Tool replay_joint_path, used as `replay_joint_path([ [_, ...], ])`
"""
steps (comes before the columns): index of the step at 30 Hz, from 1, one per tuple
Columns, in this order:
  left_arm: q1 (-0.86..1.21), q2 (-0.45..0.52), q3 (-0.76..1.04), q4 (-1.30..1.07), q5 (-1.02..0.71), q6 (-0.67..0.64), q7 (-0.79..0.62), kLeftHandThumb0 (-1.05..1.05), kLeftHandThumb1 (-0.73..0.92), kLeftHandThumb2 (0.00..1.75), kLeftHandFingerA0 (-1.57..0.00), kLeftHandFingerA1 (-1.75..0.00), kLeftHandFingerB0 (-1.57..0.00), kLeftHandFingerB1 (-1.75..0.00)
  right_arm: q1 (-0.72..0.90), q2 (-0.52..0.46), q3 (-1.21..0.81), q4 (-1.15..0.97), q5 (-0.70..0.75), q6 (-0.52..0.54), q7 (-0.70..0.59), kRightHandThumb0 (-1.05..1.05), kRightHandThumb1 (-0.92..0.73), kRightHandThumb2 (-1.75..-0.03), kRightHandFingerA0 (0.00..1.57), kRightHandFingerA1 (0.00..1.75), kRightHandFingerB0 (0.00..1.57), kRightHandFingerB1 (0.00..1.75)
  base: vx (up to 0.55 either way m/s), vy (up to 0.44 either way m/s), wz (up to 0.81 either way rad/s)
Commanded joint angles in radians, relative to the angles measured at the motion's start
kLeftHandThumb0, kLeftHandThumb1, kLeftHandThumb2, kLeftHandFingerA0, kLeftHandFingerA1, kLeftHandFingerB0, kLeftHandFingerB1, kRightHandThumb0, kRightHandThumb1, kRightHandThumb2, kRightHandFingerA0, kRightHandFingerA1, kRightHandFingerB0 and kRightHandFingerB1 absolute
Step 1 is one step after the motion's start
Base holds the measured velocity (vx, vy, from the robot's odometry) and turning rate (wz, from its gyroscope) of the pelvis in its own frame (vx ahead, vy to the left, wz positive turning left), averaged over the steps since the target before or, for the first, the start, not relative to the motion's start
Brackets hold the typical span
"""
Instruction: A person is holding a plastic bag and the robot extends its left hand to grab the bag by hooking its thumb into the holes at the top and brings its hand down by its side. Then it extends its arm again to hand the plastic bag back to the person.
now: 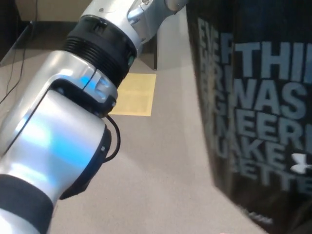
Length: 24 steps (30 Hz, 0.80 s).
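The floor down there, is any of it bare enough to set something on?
Yes: bare grey floor lies between the silver left arm and the black bag, below the yellow patch. The right side is filled by the bag, the left by the arm, with cables at the far left edge.

The black bag (253, 112) fills the right side (apparently very close), leaving open floor (161, 161) between it and the left arm (73, 126).

A beige floor (161, 165) is seen across the middle of the view. A yellow square patch (136, 95) is laid flat on it. Thin dark cables (12, 73) are trailed over the floor at the left edge, beside a dark baseboard (48, 29) below a tan wall (48, 9).
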Motion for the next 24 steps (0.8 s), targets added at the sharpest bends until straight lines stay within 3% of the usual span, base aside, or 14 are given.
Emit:
replay_joint_path([
  [1,0.017,0.020,0.007,-0.035,-0.023,-0.015,-0.008,-0.30,0.63,0.63,-0.94,-1.68,-0.81,-0.76,0.019,-0.012,0.007,-0.002,0.000,0.003,0.005,-0.43,-0.67,-0.63,0.66,0.47,0.57,0.41,0.00,0.000,0.00],
  [4,0.020,0.022,0.007,-0.043,-0.025,-0.009,-0.016,-0.28,0.64,0.59,-0.95,-1.63,-0.83,-0.68,0.019,-0.010,0.010,-0.002,0.000,0.006,0.000,-0.44,-0.65,-0.64,0.67,0.49,0.57,0.42,0.00,0.000,0.00],
  [5,0.029,0.022,0.009,-0.056,-0.028,0.000,-0.027,-0.32,0.66,0.64,-0.84,-1.52,-0.71,-0.55,0.020,-0.010,0.012,-0.001,0.000,0.005,-0.001,-0.38,-0.70,-0.60,0.69,0.47,0.60,0.40,0.00,0.000,0.00],
  [6,0.035,0.021,0.012,-0.066,-0.032,0.006,-0.035,-0.32,0.66,0.64,-0.84,-1.52,-0.71,-0.55,0.020,-0.009,0.012,0.001,0.002,0.003,-0.001,-0.38,-0.70,-0.60,0.69,0.47,0.60,0.40,0.00,0.000,0.00],
  [7,0.045,0.021,0.010,-0.085,-0.023,0.051,-0.061,-0.52,0.48,0.86,-0.76,-0.98,-0.31,-0.49,0.017,-0.009,0.011,0.003,0.004,0.002,0.003,-0.41,-0.65,-0.64,0.67,0.49,0.57,0.42,0.00,0.000,0.00],
  [8,0.067,0.017,0.019,-0.116,-0.041,0.094,-0.131,-0.37,0.30,0.91,0.00,-0.47,0.00,-0.49,0.016,-0.008,0.013,0.005,0.003,0.003,0.004,-0.37,-0.70,-0.61,0.68,0.46,0.60,0.41,0.00,0.000,0.00],
  [9,0.094,0.019,0.027,-0.154,-0.066,0.120,-0.217,-0.91,0.54,0.87,-0.02,-0.04,0.00,0.00,0.019,-0.008,0.017,0.002,0.000,0.000,0.002,-0.38,-0.70,-0.61,0.68,0.46,0.59,0.40,0.00,0.000,0.00],
  [10,0.117,0.028,0.031,-0.188,-0.085,0.125,-0.279,-0.92,0.56,0.57,0.00,0.00,0.00,0.00,0.019,-0.007,0.018,0.001,-0.001,0.000,0.001,-0.38,-0.70,-0.61,0.68,0.46,0.60,0.41,0.00,0.000,0.00],
  [18,0.324,0.121,0.046,-0.467,-0.130,0.162,-0.516,-0.99,0.50,0.64,0.00,0.00,0.00,0.00,0.014,0.000,0.029,0.003,-0.008,0.011,-0.003,-0.41,-0.66,-0.62,0.67,0.48,0.56,0.41,0.00,0.000,0.00],
  [22,0.453,0.180,0.056,-0.553,-0.135,0.130,-0.522,-1.00,0.49,0.66,0.00,0.00,0.00,0.00,0.030,-0.003,0.033,-0.004,-0.008,-0.011,-0.003,-0.38,-0.70,-0.61,0.71,0.47,0.61,0.41,0.00,0.000,0.00],
  [23,0.491,0.196,0.060,-0.582,-0.131,0.136,-0.526,-0.98,0.55,0.57,0.00,0.00,0.00,0.00,0.032,-0.003,0.032,-0.004,-0.006,-0.013,0.000,-0.38,-0.70,-0.61,0.70,0.47,0.61,0.41,0.00,0.000,0.00],
  [24,0.520,0.211,0.065,-0.605,-0.130,0.137,-0.532,-1.00,0.54,0.63,0.00,0.00,0.00,0.00,0.032,-0.003,0.031,-0.004,-0.003,-0.013,0.002,-0.38,-0.70,-0.61,0.70,0.48,0.61,0.41,0.00,0.000,0.00],
])
